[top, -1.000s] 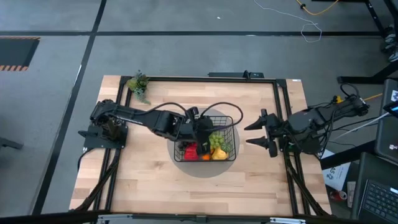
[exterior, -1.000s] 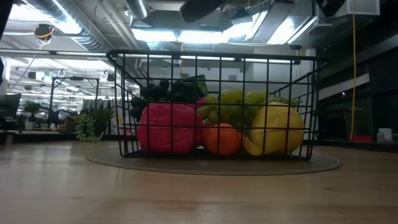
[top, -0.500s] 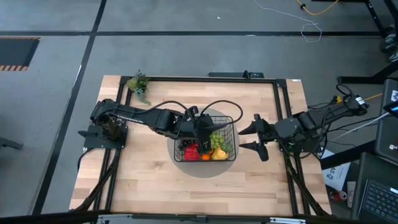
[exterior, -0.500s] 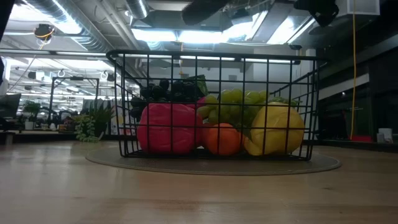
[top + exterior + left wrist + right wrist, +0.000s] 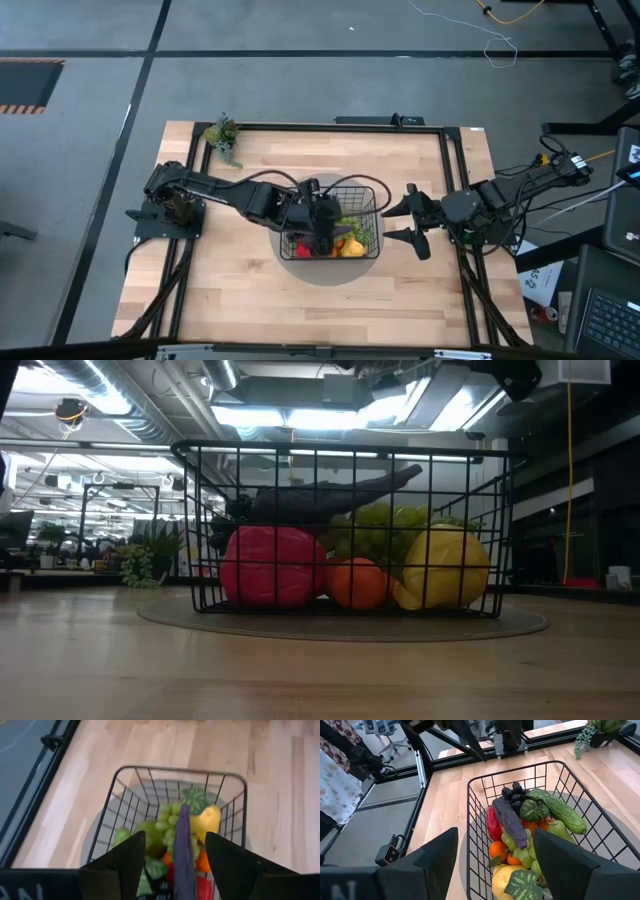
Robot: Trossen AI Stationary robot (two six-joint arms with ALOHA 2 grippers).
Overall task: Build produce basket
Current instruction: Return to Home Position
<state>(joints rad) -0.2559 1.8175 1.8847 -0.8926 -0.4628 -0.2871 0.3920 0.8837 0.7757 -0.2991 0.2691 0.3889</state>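
Eggplant (image 5: 183, 850) lying atop produce (image 5: 167, 822) in basket (image 5: 180, 769), beneath spread left jaws, right jaws spread beside basket

The left arm (image 5: 215, 185) and right arm (image 5: 505, 190) are matte black jointed tubes trailing looped black cables (image 5: 350, 168), each ending in two broad, tapered dark fingers (image 5: 440, 857).

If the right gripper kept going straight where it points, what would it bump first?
Most likely the produce in the basket: the right gripper, open, points down over the near rim at it, though its height is hard to judge.
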